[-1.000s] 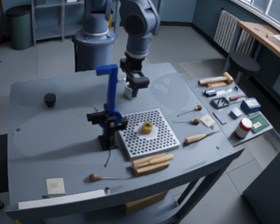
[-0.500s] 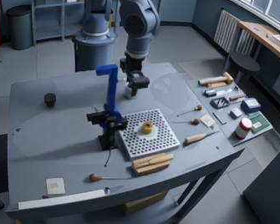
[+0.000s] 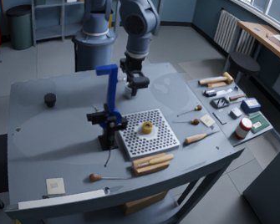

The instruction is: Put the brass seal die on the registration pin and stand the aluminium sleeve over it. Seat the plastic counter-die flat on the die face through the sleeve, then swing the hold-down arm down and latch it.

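The aluminium sleeve [image 3: 128, 90] is partly hidden by my gripper [image 3: 134, 89], which grips it at the back of the table, behind the perforated plate. The sleeve stands upright on the table. The brass seal die [image 3: 147, 128] sits at the centre of the white perforated plate [image 3: 148, 133]. The blue hold-down arm [image 3: 111, 91] stands raised upright on its black clamp base at the plate's left edge. The black plastic counter-die [image 3: 50, 99] rests on the table far to the left.
A grey tray [image 3: 230, 106] on the right holds tools, small boxes and a red-and-white jar. Wooden-handled tools [image 3: 152, 162] lie in front of and to the right of the plate. A small pad [image 3: 55, 186] lies near the front left edge.
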`<state>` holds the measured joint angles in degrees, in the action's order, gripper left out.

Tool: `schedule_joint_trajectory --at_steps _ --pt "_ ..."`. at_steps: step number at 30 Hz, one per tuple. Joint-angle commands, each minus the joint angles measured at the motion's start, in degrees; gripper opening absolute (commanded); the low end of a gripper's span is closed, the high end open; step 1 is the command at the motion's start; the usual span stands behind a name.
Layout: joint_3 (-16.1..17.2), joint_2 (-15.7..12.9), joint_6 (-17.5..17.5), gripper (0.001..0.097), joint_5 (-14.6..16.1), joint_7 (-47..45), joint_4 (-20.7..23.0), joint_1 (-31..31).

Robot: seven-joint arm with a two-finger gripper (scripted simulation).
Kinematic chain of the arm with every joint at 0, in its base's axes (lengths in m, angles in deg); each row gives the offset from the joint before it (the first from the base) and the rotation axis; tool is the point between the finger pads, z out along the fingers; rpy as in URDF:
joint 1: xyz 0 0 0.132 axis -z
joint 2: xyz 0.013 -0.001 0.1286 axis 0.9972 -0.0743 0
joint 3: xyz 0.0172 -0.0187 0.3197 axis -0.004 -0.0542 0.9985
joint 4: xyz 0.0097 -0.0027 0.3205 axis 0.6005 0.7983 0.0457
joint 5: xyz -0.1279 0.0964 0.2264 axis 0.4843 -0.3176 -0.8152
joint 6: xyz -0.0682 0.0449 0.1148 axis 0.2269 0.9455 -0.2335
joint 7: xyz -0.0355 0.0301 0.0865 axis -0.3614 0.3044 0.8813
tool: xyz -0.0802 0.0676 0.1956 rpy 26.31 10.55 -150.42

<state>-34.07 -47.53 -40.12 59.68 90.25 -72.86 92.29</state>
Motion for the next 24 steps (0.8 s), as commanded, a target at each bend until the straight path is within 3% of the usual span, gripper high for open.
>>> schedule_joint_trajectory --at_steps 1,6,15,24 --pt "0.0 0.0 0.0 0.0110 0.0 0.0 0.0 0.0" --pt "0.0 0.0 0.0 0.0015 0.0 0.0 0.0 0.0" --pt "0.8 1.0 -1.3 0.0015 -0.7 -0.6 0.3 0.5" --pt "3.5 4.4 -6.3 0.0015 -3.6 -3.1 1.9 2.3"
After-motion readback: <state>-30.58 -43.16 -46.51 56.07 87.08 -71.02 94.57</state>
